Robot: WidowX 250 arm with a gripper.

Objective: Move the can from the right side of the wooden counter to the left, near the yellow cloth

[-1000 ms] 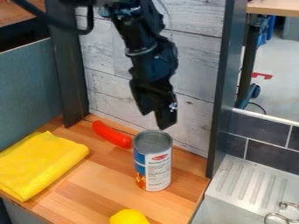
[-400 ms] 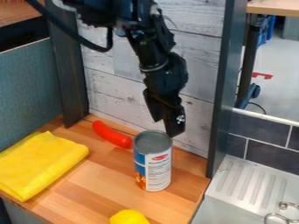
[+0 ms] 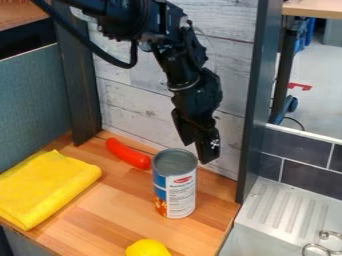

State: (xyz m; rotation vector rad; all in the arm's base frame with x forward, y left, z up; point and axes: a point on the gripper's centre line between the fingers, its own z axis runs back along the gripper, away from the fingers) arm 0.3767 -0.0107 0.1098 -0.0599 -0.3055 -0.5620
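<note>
Hanging close to the can, my hand has its fingers apart; a long red thing lies near it, a yellow cloth farther off.

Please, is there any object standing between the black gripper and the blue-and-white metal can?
Nothing visible stands between the gripper and the can. The gripper hangs close by its rim; the curved red sausage-shaped object lies left of the can in view.
</note>
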